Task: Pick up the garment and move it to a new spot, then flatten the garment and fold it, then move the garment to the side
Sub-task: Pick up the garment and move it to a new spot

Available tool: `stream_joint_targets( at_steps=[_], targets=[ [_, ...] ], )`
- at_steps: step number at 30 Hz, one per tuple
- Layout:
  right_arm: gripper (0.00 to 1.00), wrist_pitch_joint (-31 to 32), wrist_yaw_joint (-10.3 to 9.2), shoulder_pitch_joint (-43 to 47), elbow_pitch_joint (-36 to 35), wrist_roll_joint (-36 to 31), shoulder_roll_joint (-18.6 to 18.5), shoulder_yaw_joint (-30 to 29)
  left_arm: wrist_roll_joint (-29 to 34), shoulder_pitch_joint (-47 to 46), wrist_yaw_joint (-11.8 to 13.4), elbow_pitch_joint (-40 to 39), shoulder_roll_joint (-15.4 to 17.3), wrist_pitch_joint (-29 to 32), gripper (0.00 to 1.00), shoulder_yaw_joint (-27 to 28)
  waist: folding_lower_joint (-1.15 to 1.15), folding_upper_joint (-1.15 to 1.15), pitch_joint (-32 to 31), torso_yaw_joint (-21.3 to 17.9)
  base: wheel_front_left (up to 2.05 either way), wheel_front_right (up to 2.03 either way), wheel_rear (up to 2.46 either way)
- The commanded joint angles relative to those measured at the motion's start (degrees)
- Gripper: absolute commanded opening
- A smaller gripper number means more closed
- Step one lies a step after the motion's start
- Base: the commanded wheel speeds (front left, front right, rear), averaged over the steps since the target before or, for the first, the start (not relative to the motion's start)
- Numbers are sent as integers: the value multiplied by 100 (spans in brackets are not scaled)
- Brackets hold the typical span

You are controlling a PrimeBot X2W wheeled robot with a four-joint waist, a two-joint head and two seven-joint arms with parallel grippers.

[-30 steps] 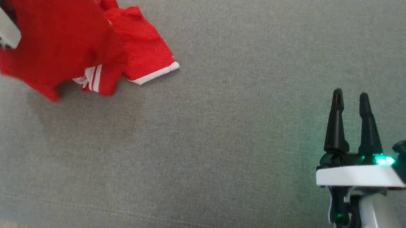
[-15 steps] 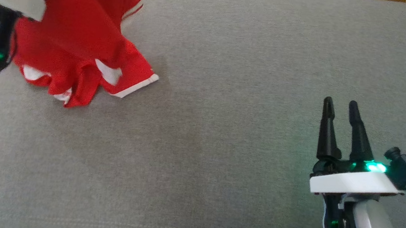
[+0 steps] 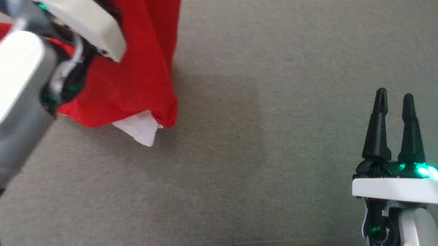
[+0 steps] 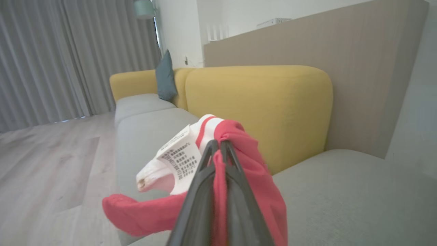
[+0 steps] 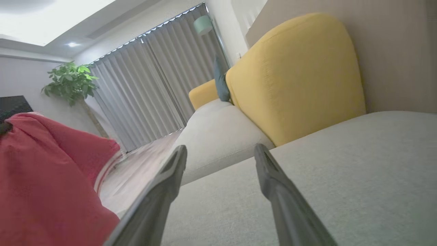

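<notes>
Aloft, garment [image 3: 138, 72] clamped in left gripper [image 4: 219, 145]

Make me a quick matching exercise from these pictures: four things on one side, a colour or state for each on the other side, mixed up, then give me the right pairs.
Things:
1. shirt
2. left pincer
3. right pincer
4. sofa back

Descriptions:
A. open, holding nothing
B. yellow
C. red with white trim
D. shut on the shirt

Pairs: 1-C, 2-D, 3-A, 4-B
</notes>
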Motion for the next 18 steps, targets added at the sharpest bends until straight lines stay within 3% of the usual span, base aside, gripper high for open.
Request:
stream_joint_targets(
  at_steps=[1, 4, 8, 9, 10, 14, 18],
  targets=[
    [100, -62, 44, -231, -248, 59, -25, 110, 72, -309, 28, -80, 110, -25, 0, 209, 0, 0, 159, -285, 0, 0, 0],
    [100, -62, 44, -263, -373, 111, -25, 112, 72, -336, 51, 202, -225, -99, 0, 72, 0, 0, 267, -594, 0, 0, 0],
    [100, -62, 44, -257, -547, 163, -25, 158, 15, -446, 51, 827, -913, -315, 0, -114, 0, 0, 381, -1039, 0, 0, 0],
    [100, -62, 44, -245, -565, 174, -25, 157, 11, -479, 59, 954, -1066, -387, 74, -143, 0, 0, 396, -1104, 0, 0, 0],
    [100, -62, 44, -233, -576, 182, -25, 155, 3, -509, 38, 1080, -1210, -429, 100, -190, 0, 0, 408, -1158, 0, 0, 0],
    [100, -62, 44, -185, -606, 200, -25, 130, 4, -645, -74, 1450, -1601, -680, 100, -298, 0, 0, 416, -1255, 0, 0, 0],
    [100, -62, 44, -119, -618, 175, -25, 49, -13, -701, -159, 1630, -1672, -891, 100, -236, 0, 0, 367, -1146, 0, 0, 0]
  ],
)
